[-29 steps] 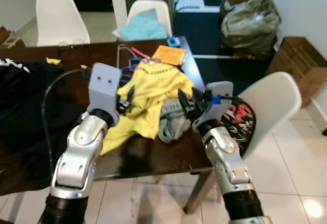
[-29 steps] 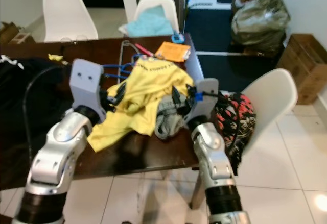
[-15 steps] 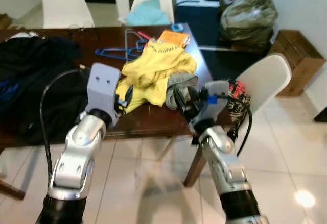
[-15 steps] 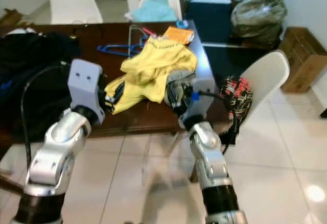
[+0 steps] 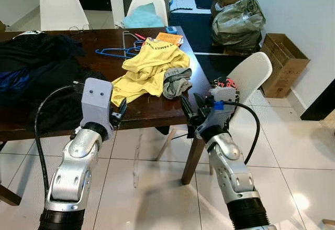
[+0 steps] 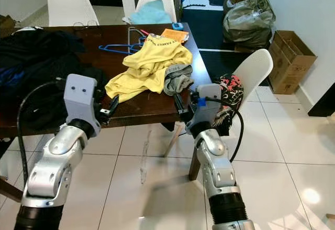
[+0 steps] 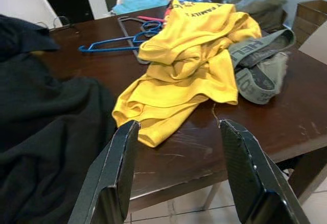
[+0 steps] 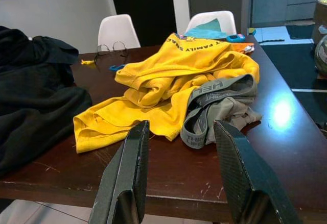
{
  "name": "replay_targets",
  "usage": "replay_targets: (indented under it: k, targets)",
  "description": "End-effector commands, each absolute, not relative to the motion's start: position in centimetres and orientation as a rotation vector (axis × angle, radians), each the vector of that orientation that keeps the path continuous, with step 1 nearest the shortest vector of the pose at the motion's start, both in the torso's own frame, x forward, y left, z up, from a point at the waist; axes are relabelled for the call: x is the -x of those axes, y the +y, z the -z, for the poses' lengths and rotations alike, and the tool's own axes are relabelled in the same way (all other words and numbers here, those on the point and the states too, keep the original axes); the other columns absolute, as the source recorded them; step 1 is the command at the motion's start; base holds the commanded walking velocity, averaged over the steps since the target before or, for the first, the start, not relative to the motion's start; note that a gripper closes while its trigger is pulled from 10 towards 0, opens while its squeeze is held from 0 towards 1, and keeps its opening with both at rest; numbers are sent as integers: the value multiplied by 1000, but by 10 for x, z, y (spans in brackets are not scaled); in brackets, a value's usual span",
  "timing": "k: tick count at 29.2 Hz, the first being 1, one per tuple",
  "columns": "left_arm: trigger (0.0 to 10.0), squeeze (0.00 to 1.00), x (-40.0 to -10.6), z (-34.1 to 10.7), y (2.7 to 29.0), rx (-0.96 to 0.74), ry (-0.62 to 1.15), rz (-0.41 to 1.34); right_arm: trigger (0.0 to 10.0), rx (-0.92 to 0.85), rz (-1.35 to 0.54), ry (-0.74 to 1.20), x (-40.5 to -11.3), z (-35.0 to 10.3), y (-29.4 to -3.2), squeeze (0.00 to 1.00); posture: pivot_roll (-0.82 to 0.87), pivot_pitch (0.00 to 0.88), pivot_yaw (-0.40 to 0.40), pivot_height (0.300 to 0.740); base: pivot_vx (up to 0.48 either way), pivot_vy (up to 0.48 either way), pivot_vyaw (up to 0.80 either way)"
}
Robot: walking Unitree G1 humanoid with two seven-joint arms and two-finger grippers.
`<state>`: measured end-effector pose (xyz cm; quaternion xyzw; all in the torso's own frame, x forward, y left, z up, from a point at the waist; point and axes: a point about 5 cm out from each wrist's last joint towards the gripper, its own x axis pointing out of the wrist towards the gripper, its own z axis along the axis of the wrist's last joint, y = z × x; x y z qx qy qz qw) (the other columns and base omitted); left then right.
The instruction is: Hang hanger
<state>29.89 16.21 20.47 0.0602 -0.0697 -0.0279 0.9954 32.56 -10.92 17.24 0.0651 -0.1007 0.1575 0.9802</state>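
a: status of the left gripper (image 5: 121,112)?
b: raised at the near edge of the dark wooden table (image 5: 157,112), fingers spread apart, nothing between them. in the left wrist view the two black fingers (image 7: 115,175) frame the tabletop with an empty gap.

a: and the right gripper (image 5: 189,112)?
b: same condition. it is held up at the near edge of the table, by its corner, fingers parted and empty. the right wrist view shows both fingers (image 8: 127,175) wide of each other.

a: what lies directly ahead of the grippers?
b: a crumpled yellow shirt (image 5: 149,70), ahead of both grippers and between their lines of sight. a grey garment with a lettered waistband (image 5: 175,80) touches the shirt on the side nearer the right gripper. a heap of black clothing (image 5: 39,67) lies ahead and outboard of the left gripper.

a: location of the blue hanger (image 5: 118,52)?
b: flat on the tabletop, beyond the yellow shirt, well apart from both grippers. its end nearest the shirt meets other hangers lying there; how many cannot be told.

a: anything outboard of the right gripper?
b: a white chair (image 5: 251,75) just beside it, with a red and black patterned cloth (image 6: 230,91) draped on the seat.
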Motion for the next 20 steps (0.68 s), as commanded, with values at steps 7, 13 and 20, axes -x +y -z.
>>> replay_targets:
  k: [7, 13, 20]
  targets:
    - [10000, 0, -299, -199, 161, -141, -109, 102, 10000, -129, -313, -172, -326, -164, -108, 0, 10, 117, -23, 740, 0, 0, 0]
    - [10000, 0, -300, -205, 156, -159, -134, 114, 10000, -133, -318, -151, -324, -159, -106, 0, 15, 109, -30, 740, 0, 244, 0]
    - [10000, 0, -300, -208, 155, -152, -140, 118, 10000, -134, -319, -152, -326, -159, -106, 0, 15, 109, -29, 740, 0, 480, 0]
